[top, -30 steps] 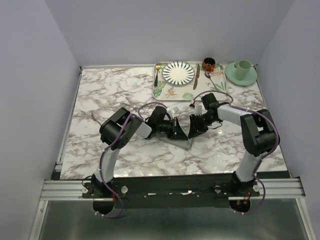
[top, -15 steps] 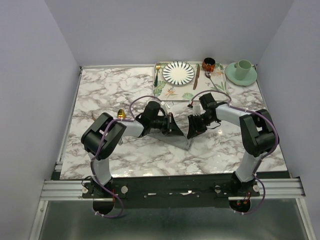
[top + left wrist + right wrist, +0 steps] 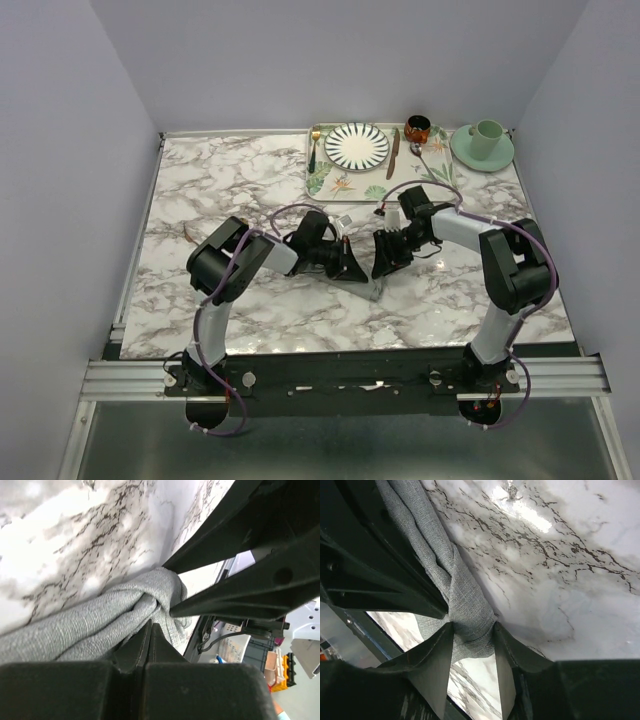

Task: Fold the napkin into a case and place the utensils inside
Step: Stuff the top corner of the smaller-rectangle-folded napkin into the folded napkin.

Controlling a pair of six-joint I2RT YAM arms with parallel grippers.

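— While the top view is taken first, what is noted as changed?
— Little is changed at the cloth. The left gripper (image 3: 352,266) and right gripper (image 3: 384,262) are met near the middle of the table (image 3: 200,180), with the napkin (image 3: 376,290) bunched between and just below them. The left arm (image 3: 222,265) has been swung back inward, so the spoon's gold bowl, exposed half a second ago, is hidden again.
— And from the left wrist?
— The left gripper (image 3: 150,626) is seen pressed together on a gathered ridge of the napkin (image 3: 85,630).
— From the right wrist?
— The right gripper (image 3: 473,630) is partly open around a twisted rope of the napkin (image 3: 437,555), both fingers touching it; how firmly it is squeezed cannot be told.
— What is meant for the task?
— No case is judged formed yet: the cloth is rumpled rather than folded flat, and nothing has been placed inside, so folding is judged to remain the step in hand.
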